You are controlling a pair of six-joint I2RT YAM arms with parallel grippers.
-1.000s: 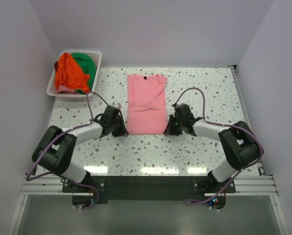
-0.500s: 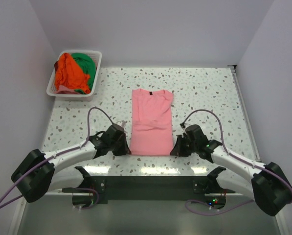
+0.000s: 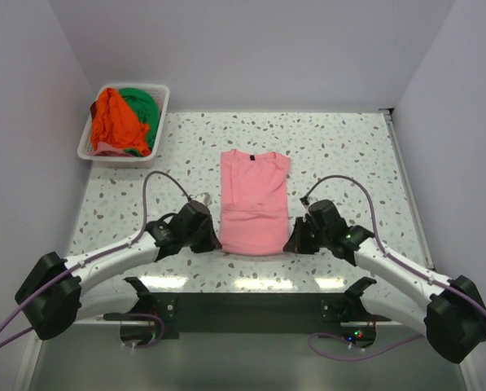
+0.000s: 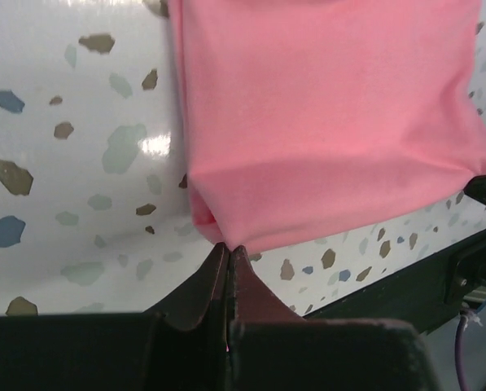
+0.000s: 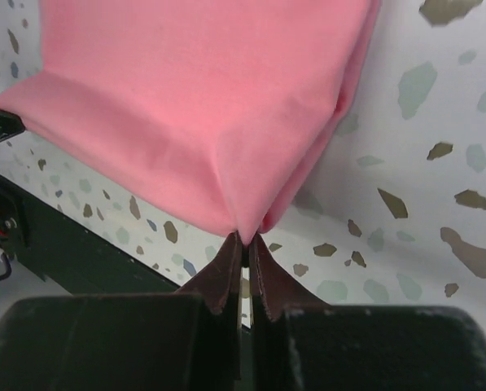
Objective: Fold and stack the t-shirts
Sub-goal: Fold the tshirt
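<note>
The pink t-shirt (image 3: 255, 199) lies in the middle of the bench (image 3: 340, 147). It is folded into a long narrow strip with its collar toward the back wall and its hem close to the bench's near edge. Bare speckled surface runs along both of its long sides and beyond the collar to the back wall, with the widest stretch on the left. The far-left corner is taken by a white basket (image 3: 163, 96), which sits beside the left wall and well apart from the pink t-shirt.

There are at least four cloths in all. One is the pink t-shirt on the bench. The orange t-shirt (image 3: 112, 122), the green t-shirt (image 3: 142, 106) and another pink cloth are bunched together in the one basket. Two arms are at work.

The left arm (image 3: 112, 257) and the right arm (image 3: 389, 265) both reach low across the near part of the bench. Their elbows are swung out toward the side walls and their wrists angle inward to the near hem.

The left end effector (image 4: 229, 252) has its fingers pressed together on the near-left corner of the pink t-shirt. The right end effector (image 5: 244, 242) pinches the near-right corner the same way. At each corner the cloth is gathered to a point at the fingertips.
</note>
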